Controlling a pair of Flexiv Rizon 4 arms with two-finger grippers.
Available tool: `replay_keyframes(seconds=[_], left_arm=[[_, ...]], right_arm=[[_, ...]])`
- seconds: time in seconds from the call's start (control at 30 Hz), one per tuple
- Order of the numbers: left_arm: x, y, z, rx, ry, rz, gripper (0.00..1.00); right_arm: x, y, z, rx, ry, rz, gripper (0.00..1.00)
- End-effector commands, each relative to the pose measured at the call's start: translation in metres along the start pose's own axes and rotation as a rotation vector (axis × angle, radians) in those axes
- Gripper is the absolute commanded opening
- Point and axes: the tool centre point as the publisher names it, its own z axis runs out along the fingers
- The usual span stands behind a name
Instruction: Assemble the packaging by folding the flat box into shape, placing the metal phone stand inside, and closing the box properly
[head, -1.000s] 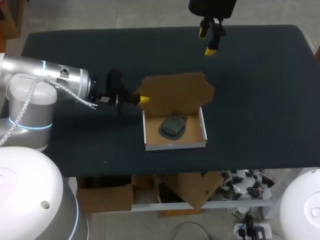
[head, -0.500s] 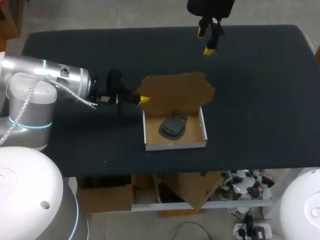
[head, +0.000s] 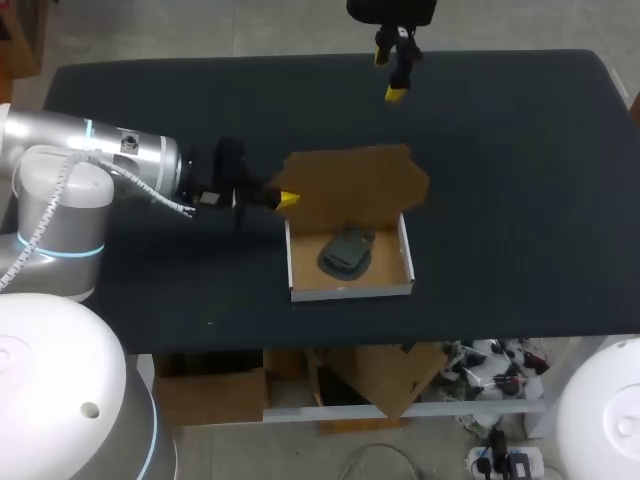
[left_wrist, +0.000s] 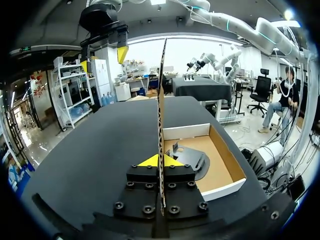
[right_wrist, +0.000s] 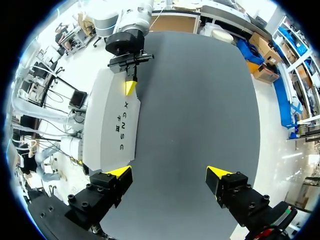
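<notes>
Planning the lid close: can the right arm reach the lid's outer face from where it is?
Probably yes. The right gripper hangs open beyond the lid, facing its outer face, with nothing between them. The left gripper clamps only the lid's side edge.

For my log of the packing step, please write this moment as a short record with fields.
box: open, on the table
lid: standing upright at the box's far side
phone stand: lying inside the box
left pincer: shut on the lid's side edge
right pincer: open, holding nothing, above the table's far side
step not yet done: closing the lid
</notes>
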Motion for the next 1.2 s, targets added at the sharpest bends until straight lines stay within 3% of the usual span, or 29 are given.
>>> replay_keyframes(seconds=[0.03,0.6,0.9,1.2], left_arm=[[0.0,0.002,0.002,0.0,0.004,0.0,0.0],[0.0,0.002,0.002,0.0,0.004,0.0,0.0],[0.0,0.002,0.002,0.0,0.004,0.0,0.0],[0.0,0.002,0.002,0.0,0.004,0.0,0.0]], right_arm=[[-0.01,0.013,-0.003,0.037,0.04,0.022,1.0],[-0.012,0.02,-0.002,0.041,0.046,0.03,1.0],[-0.018,0.025,0.004,0.068,0.019,0.062,1.0],[-0.011,0.041,0.009,0.119,0.0,0.08,1.0]])
